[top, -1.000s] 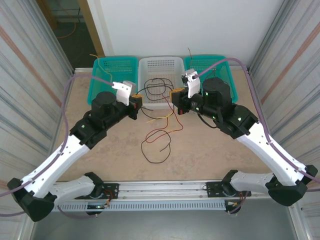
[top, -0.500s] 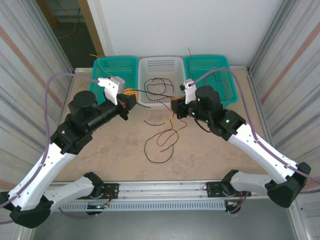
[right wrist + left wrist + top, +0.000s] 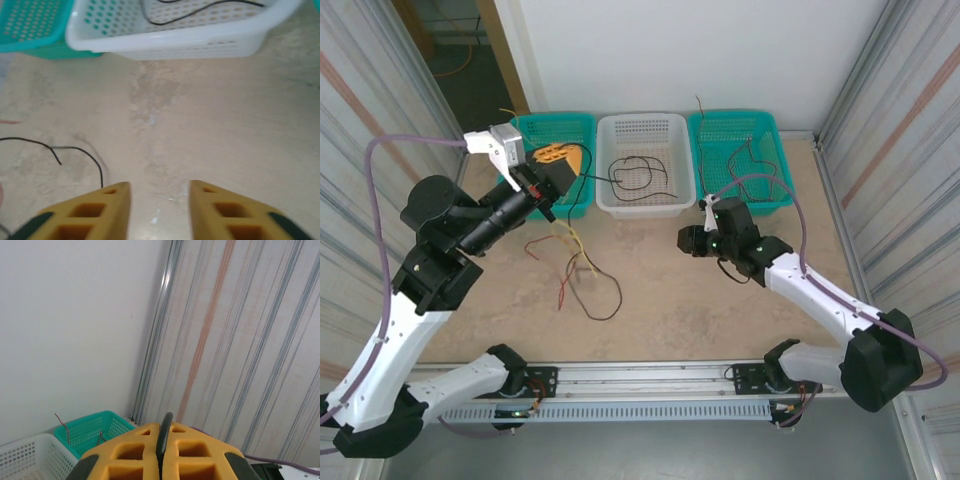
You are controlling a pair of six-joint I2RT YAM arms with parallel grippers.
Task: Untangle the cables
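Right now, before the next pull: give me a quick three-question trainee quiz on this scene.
1. True or false: the right gripper grips a cable.
2. The left gripper pinches: A) a yellow cable B) a dark cable C) nothing.
3. How many baskets line the far edge of the table?
Key: 1 false, its jaws stand apart over bare table; 2 B; 3 three.

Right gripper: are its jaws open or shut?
Open. In the right wrist view the right gripper shows yellow jaws apart, bare beige table between them.
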